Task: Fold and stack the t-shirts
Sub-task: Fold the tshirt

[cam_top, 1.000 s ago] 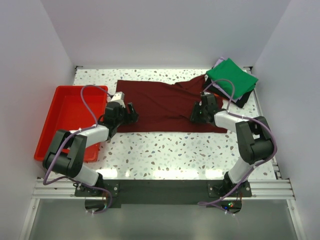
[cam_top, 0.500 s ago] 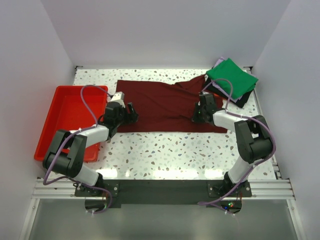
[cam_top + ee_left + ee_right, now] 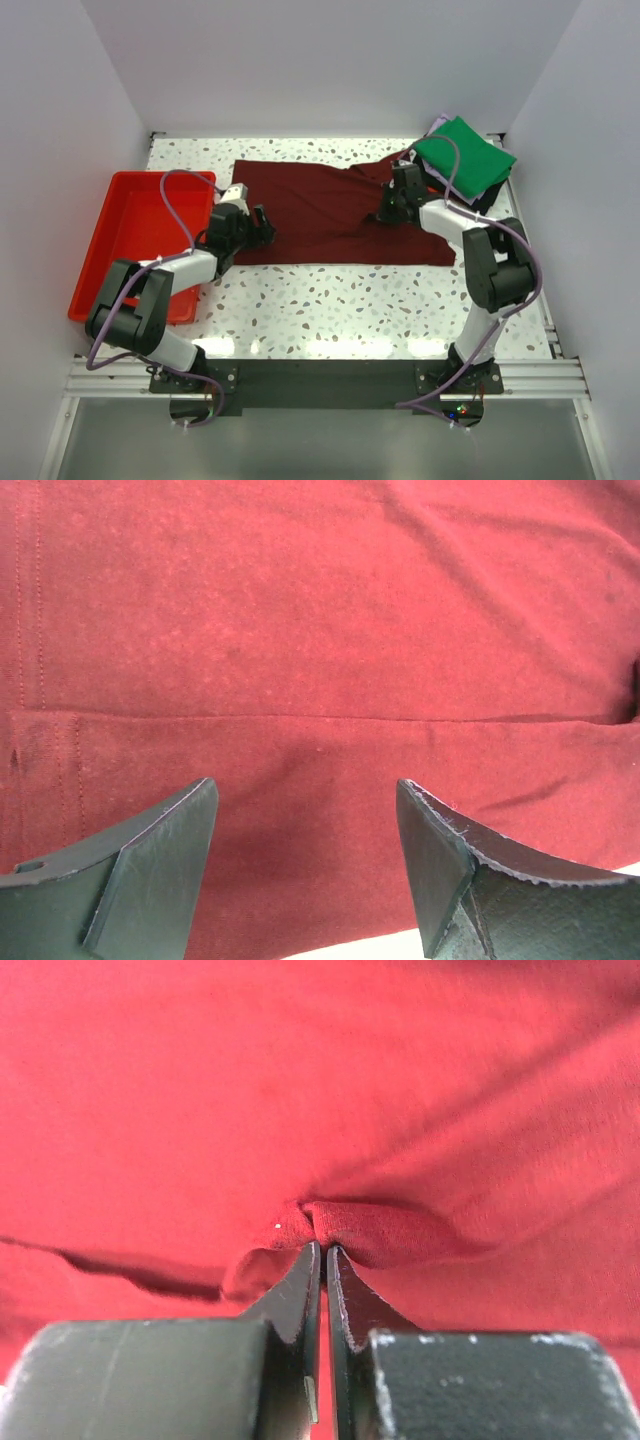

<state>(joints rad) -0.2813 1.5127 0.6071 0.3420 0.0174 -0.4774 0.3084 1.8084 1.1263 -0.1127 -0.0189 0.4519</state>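
The dark maroon t-shirt (image 3: 325, 205) lies spread across the middle of the table. My left gripper (image 3: 262, 228) is open at its left edge, the jaws wide apart just over the cloth (image 3: 300, 630), near the hem. My right gripper (image 3: 385, 213) is shut on a pinched fold of the maroon shirt (image 3: 330, 1225) on the shirt's right part. A stack of folded shirts with the bright green one (image 3: 464, 157) on top and a black one (image 3: 488, 203) beneath sits at the far right corner. The lavender one shows only as a sliver; no orange one shows.
A red plastic tray (image 3: 135, 235) stands at the table's left, beside my left arm. White walls close in the table on three sides. Purple cables loop over both arms.
My right gripper has moved toward the back of the table, nearer the green stack, dragging the pinched maroon cloth with it. The left arm has not moved.
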